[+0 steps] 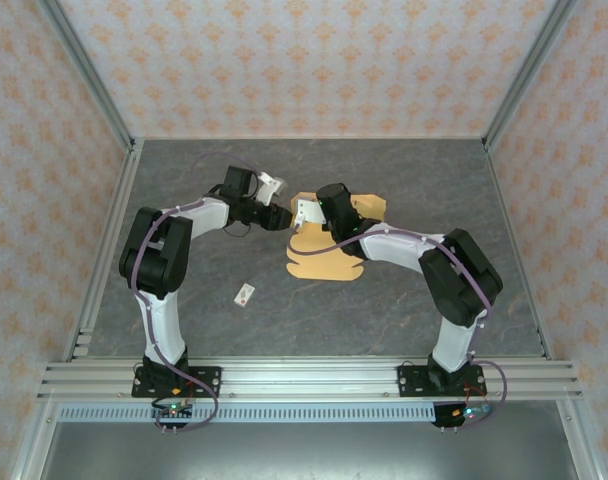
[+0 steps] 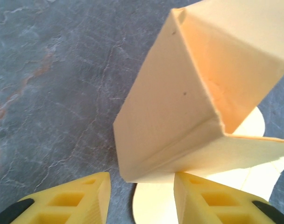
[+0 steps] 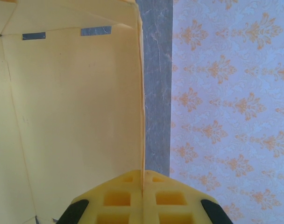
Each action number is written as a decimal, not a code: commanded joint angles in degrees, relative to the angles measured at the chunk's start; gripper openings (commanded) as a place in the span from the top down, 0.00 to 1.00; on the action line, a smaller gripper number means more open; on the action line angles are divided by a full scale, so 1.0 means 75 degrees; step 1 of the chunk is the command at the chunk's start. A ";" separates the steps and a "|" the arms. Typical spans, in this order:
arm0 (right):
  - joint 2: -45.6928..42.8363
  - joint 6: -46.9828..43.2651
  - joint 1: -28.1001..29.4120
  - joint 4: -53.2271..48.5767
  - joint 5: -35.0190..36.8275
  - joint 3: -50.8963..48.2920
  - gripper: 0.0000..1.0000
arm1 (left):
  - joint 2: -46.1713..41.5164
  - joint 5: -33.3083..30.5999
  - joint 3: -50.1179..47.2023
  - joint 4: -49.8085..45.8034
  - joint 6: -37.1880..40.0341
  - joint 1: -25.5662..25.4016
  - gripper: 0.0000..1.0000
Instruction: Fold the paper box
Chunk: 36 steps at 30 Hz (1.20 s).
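Closest, my right hand (image 3: 143, 181) pinches a wall edge of the paper box (image 3: 76, 116), central on the counter (image 1: 434, 190), my left hand (image 2: 141, 179) open at its 9 o'clock; light, crease-prone card, I judge, best held near folds.

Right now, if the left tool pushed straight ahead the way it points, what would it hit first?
Probably the paper box: its raised, folded wall stands just ahead of the left tool, whose fingers are apart. How near they are is hard to judge.
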 commanded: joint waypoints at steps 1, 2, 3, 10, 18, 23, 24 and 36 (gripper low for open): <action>-0.0050 0.0196 -0.0027 -0.0151 -0.0182 0.0240 1.00 | 0.0049 0.0258 0.0290 0.0381 0.0024 -0.0075 0.59; -0.0039 0.0182 -0.0027 -0.0140 -0.0200 0.0216 1.00 | 0.0073 0.0257 0.0314 0.0408 0.0014 -0.0071 0.59; -0.0019 0.0155 -0.0024 -0.0102 -0.0179 0.0190 1.00 | 0.0078 0.0284 0.0327 0.0491 -0.0027 -0.0075 0.59; -0.0066 -0.0071 0.0028 0.0352 -0.0230 -0.0108 1.00 | 0.0178 0.0294 0.0157 0.1106 -0.0263 -0.0097 0.59; -0.0052 -0.0278 0.0055 0.0740 -0.0169 -0.0347 1.00 | 0.0144 0.0043 -0.0114 0.1654 -0.0477 -0.0140 0.60; -0.0120 -0.0166 0.0055 0.0582 -0.0269 -0.0323 1.00 | -0.0034 -0.0226 -0.0372 0.1881 -0.0533 -0.0220 0.59; -0.0177 -0.0104 0.0055 0.0430 -0.0346 -0.0297 1.00 | -0.0073 -0.0222 -0.0430 0.1894 -0.0522 -0.0243 0.59; -0.0598 0.0221 0.0033 -0.0780 -0.1056 -0.0133 1.00 | -0.0791 -0.0685 -0.1591 0.3129 -0.0891 -0.0456 0.59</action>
